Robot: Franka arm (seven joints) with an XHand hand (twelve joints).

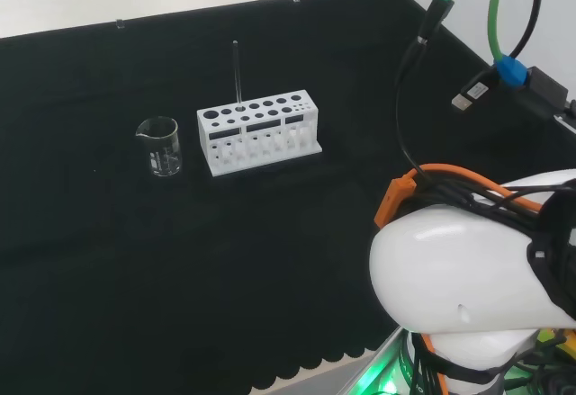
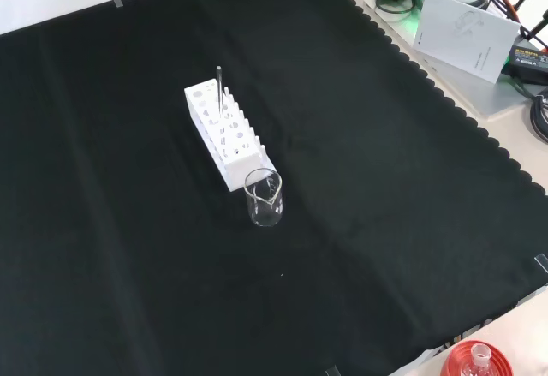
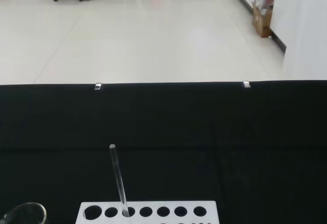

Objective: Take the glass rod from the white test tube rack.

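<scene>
- Fingers' state: couldn't tell.
- Glass rod (image 1: pixel 236 71) stood nearly upright in a back-row hole of the white test tube rack (image 1: pixel 259 131), head view.
- Clear beaker (image 1: pixel 159 147) sat just left of rack on black-cloth counter (image 1: pixel 297 260).
- Front view: beaker (image 2: pixel 264 197) nearer than rack (image 2: pixel 226 134).

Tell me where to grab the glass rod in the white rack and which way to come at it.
Pinch the bare upper part of the glass rod, which stands nearly upright, well clear above the white rack. Coming from above or from the open cloth side is probably best, away from the beaker by the rack's end, then lift straight up out of its hole.
</scene>
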